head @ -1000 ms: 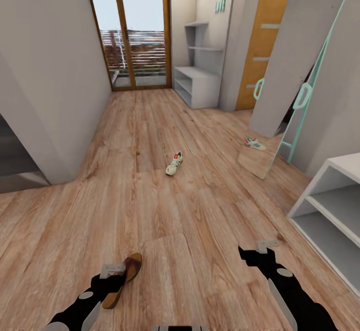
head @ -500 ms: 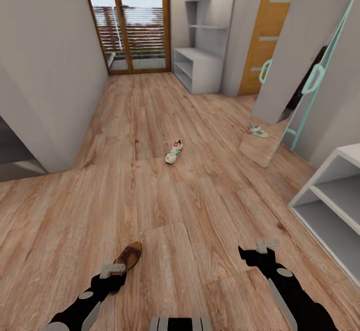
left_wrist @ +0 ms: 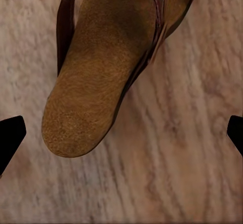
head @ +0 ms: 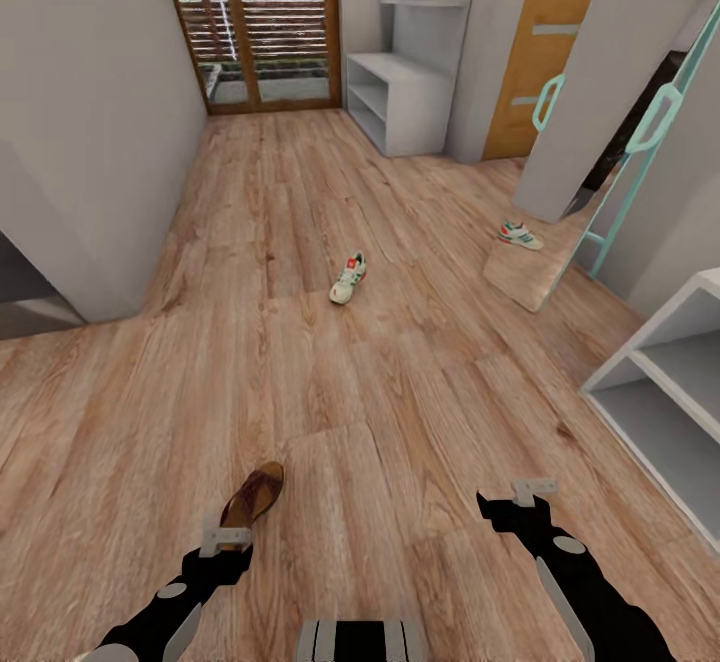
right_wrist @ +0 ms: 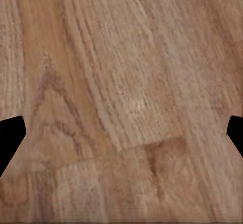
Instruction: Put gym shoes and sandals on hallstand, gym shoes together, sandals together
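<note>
Both hands spread, left hand [left_wrist: 121,133] over unbranded brown sandal [left_wrist: 106,67], right hand [right_wrist: 121,133] over bare floor [right_wrist: 121,82].

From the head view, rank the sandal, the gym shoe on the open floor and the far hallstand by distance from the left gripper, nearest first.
1. Sandal: on the floor just ahead of the left gripper.
2. Gym shoe: mid-corridor, ahead and slightly right.
3. Hallstand: far end, right of the glass door.
</note>
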